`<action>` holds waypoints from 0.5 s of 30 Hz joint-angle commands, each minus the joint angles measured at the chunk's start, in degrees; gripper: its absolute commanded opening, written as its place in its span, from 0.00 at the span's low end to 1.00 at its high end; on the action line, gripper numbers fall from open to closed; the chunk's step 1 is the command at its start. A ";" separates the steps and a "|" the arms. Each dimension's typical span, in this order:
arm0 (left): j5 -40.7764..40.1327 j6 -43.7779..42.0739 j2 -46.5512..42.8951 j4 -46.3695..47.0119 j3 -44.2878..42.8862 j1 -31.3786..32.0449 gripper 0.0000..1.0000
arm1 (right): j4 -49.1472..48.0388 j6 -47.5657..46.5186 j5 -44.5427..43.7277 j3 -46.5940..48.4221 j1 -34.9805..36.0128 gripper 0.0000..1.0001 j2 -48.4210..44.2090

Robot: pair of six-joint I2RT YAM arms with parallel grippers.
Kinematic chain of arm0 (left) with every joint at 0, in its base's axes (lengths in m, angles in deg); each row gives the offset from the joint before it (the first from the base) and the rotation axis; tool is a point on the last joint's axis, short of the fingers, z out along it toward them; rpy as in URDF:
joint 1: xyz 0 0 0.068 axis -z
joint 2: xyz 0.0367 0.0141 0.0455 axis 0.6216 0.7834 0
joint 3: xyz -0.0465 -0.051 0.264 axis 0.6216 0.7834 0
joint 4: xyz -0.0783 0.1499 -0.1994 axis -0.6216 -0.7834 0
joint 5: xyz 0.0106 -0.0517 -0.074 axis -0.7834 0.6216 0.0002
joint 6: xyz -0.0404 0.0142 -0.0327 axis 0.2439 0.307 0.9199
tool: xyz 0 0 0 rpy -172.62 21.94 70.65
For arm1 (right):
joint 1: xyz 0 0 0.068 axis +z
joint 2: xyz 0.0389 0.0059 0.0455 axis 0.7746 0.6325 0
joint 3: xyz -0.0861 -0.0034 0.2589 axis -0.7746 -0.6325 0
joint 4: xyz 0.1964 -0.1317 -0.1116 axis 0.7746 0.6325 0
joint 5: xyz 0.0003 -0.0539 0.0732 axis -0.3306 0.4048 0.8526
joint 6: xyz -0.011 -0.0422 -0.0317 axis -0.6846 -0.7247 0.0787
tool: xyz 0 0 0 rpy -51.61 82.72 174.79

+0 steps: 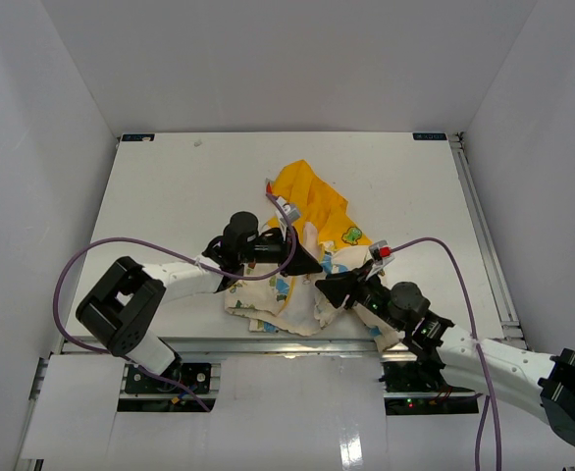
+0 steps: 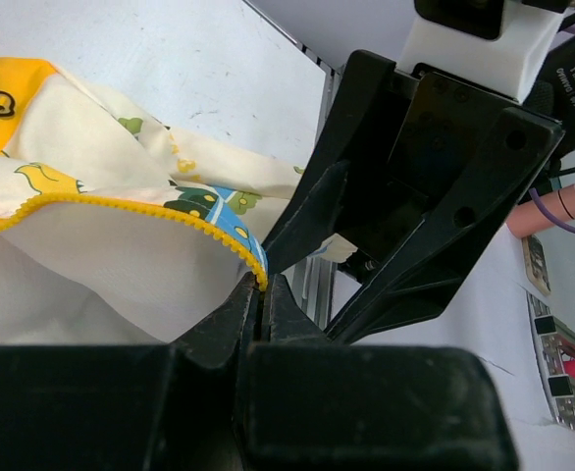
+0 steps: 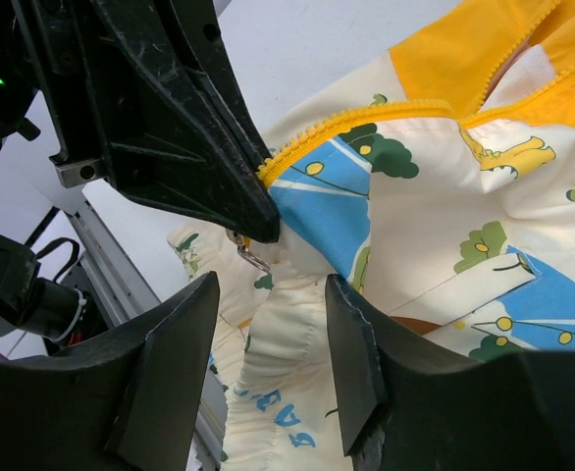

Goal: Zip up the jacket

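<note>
- One jacket (image 1: pixel 312 201) lies crumpled: cream with blue and green prints, yellow outer panel, toothed yellow zipper edge (image 2: pixel 121 204).
- Left gripper (image 2: pixel 262 291) pinches that edge.
- Right gripper (image 3: pixel 268 363) gapes, grasping nothing.

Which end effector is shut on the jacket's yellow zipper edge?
The left end effector: it pinches the zipper edge of the jacket; the right end effector stands open.

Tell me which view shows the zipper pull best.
Right wrist: the metal pull hangs under the left gripper, ahead of the open right gripper. Left wrist shows only the zipper teeth pinched in that gripper; the top view is too coarse to find it.
</note>
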 commanded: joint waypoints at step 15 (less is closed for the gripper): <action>11.06 10.85 1.07 21.46 3.74 -0.48 0.00 | -13.06 -7.73 3.51 -2.06 0.14 0.54 2.82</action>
